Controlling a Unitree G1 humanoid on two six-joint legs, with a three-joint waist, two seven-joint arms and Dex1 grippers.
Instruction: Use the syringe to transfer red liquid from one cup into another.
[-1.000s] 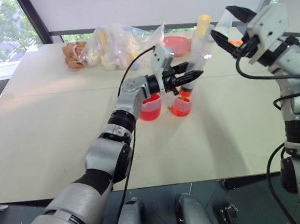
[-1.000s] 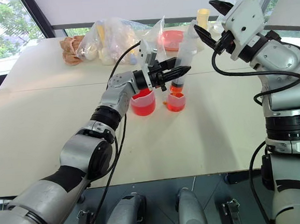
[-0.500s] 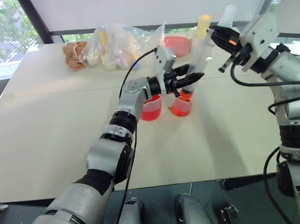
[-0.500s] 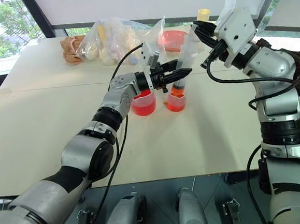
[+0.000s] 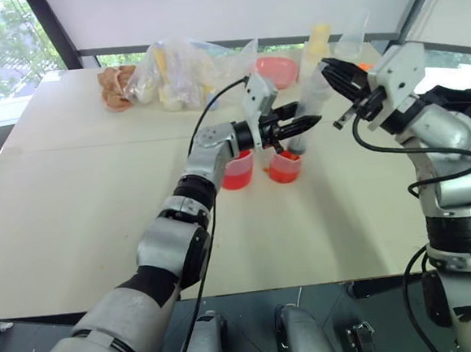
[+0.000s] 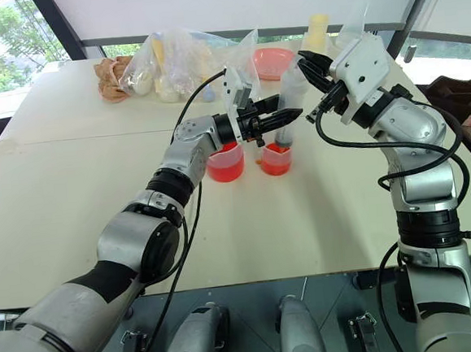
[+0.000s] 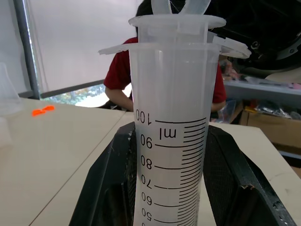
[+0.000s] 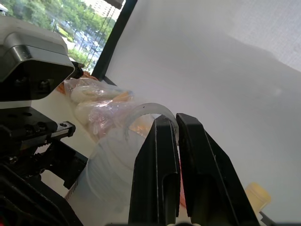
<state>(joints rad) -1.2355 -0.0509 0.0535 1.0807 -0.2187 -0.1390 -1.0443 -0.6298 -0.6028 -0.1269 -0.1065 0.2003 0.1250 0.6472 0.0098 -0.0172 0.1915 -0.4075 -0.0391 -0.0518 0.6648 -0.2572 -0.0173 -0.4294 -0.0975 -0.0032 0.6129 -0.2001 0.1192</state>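
right gripper has just dropped and clamped shut on the plunger, left gripper clenched around the syringe over the smaller cup: already discharged.

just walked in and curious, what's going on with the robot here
The left gripper is shut on a large clear plastic syringe, held upright with its tip over the smaller clear plastic cup of red liquid. The right gripper is closed at the plunger's top. A larger clear beaker of red liquid stands beside the cup.
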